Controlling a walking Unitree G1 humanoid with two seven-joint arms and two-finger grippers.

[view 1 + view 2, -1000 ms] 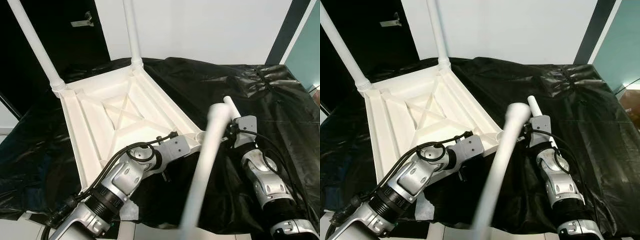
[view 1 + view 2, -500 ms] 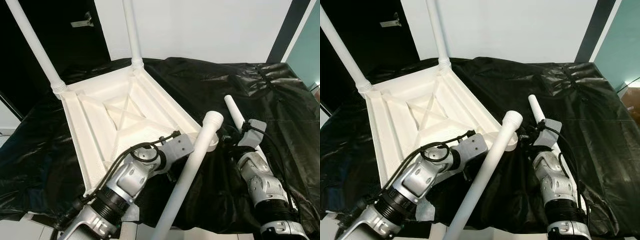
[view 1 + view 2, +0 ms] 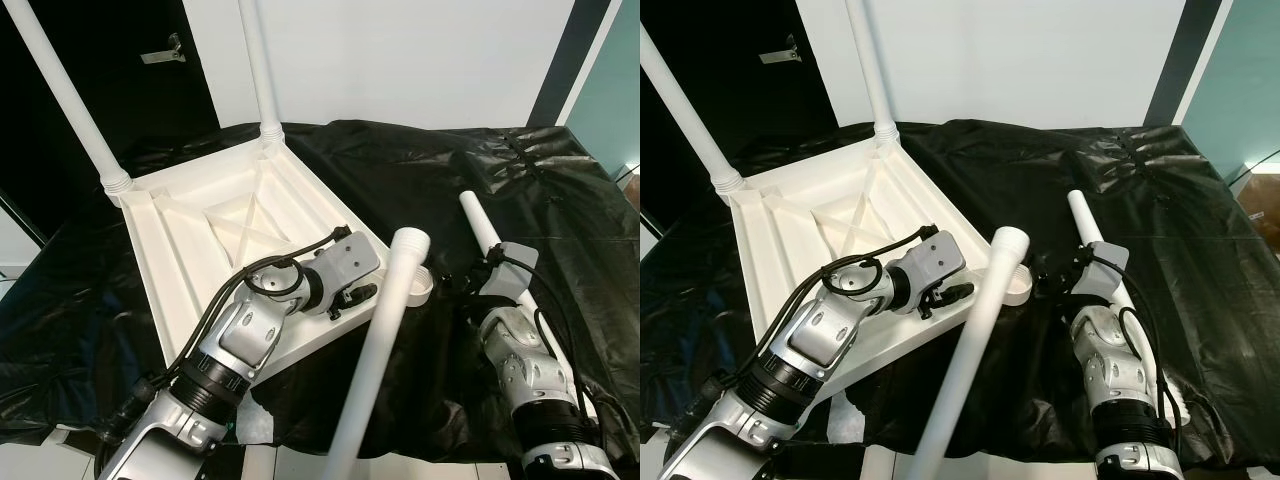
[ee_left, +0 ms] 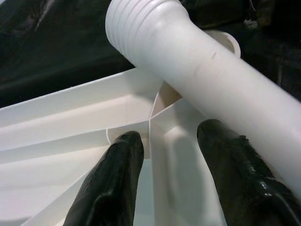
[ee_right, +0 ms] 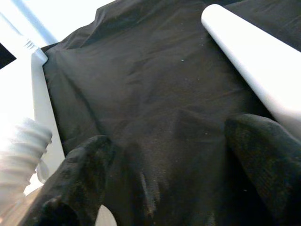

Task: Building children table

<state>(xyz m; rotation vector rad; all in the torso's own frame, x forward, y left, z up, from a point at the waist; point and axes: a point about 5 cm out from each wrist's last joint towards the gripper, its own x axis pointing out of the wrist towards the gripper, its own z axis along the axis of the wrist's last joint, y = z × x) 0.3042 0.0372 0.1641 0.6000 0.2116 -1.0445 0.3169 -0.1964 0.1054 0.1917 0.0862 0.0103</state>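
**Plastic table upside down, third leg at the corner socket**

Table (image 3: pixel 230 240) lies inverted on the black sheet (image 3: pixel 420 180) that covers the tabletop, with two legs (image 3: pixel 262 70) already standing in its far corners. We judge the moulded white plastic to be light and stiff but smooth, so apt to slip under the black fingers. The ribbed underside and the raised rim offer the best hold on the frame.

A loose leg (image 3: pixel 385 330) slants up from the lower edge of the head view, its ribbed end just above the near corner socket (image 3: pixel 425 285). What holds its lower end cannot be seen. We would grip it along the plain shaft, clear of the ribbed end, which must enter the socket.

Left tool (image 4: pixel 169 155) hangs over the frame's ribs beside that corner, fingers (image 4: pixel 113 174) spread apart and holding nothing; the leg passes just beside one finger. Right tool (image 5: pixel 164 160) hovers over the sheet near the socket, fingers wide and empty.

A fourth leg (image 3: pixel 490 245) lies on the sheet alongside the right arm (image 3: pixel 520 360), touching or nearly touching it; we cannot tell which.

Obstructions: the left tool crowds the socket, and the loose, wrinkled sheet may let the frame slide when the leg is pressed in.
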